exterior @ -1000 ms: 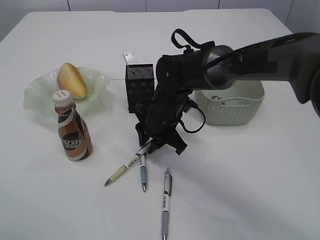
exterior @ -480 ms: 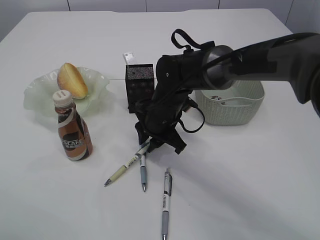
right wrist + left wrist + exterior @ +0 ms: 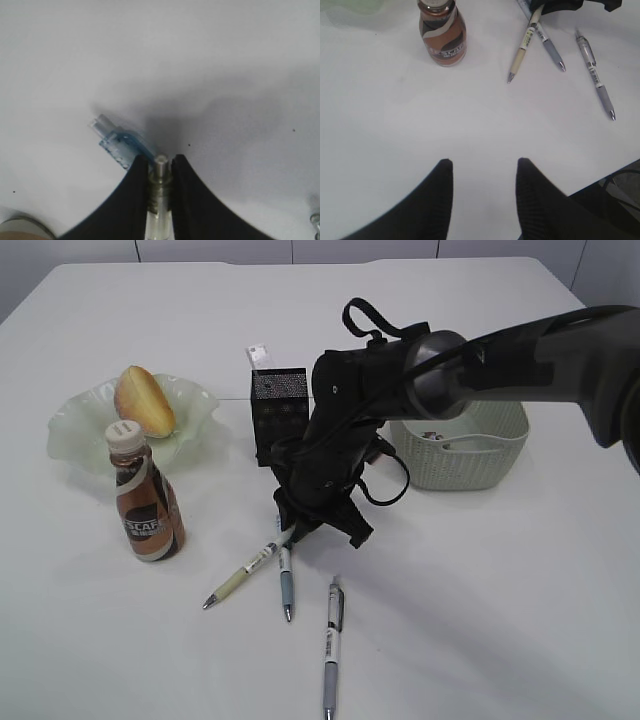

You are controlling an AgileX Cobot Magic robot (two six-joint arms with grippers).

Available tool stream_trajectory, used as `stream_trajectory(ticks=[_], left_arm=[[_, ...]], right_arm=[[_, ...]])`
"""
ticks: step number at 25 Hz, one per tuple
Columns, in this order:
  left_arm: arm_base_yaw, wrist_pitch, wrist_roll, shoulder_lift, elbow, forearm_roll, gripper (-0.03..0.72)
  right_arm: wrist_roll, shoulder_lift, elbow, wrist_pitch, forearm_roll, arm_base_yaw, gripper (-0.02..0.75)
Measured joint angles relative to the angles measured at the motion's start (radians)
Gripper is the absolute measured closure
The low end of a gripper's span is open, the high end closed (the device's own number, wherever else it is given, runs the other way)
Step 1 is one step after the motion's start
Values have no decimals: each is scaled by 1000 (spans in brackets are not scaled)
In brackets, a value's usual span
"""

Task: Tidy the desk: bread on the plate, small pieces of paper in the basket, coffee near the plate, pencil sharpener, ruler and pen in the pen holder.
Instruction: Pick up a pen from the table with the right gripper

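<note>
Green glass plate (image 3: 75, 430) holds the bread (image 3: 144, 400); a ruler (image 3: 260, 355) stands in the mesh holder (image 3: 279, 415). Right gripper (image 3: 160, 167) pinches a pen (image 3: 248, 570); left gripper (image 3: 482, 172) gapes, holding nothing.

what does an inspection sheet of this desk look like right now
surface: white desk, bare patches clean
job's things: bread on plate; coffee beside plate; ruler upright in pen holder; basket at right; two pens loose
clutter: nothing seen
grippers: right gripper closed on cream pen; left gripper open, empty, above the desk
cables: black loop on right arm
surroundings: pale wall panels behind
</note>
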Motion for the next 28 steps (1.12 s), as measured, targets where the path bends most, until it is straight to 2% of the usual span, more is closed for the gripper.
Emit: stream_trajectory(ticks=[5, 11, 18, 23, 28], left_arm=[[0, -4, 0, 0, 0, 0, 381], [0, -5, 0, 0, 0, 2, 381], [0, -7, 0, 0, 0, 2, 381], [0, -7, 0, 0, 0, -2, 381], [0, -7, 0, 0, 0, -6, 381]], right_arm=[[-7, 0, 0, -1, -1, 0, 662], [-117, -4, 0, -1, 62, 0, 662], [-201, -73, 0, 10, 75, -13, 662], [-280, -163, 0, 18, 55, -71, 663], [-440, -255, 0, -11, 48, -143, 664]])
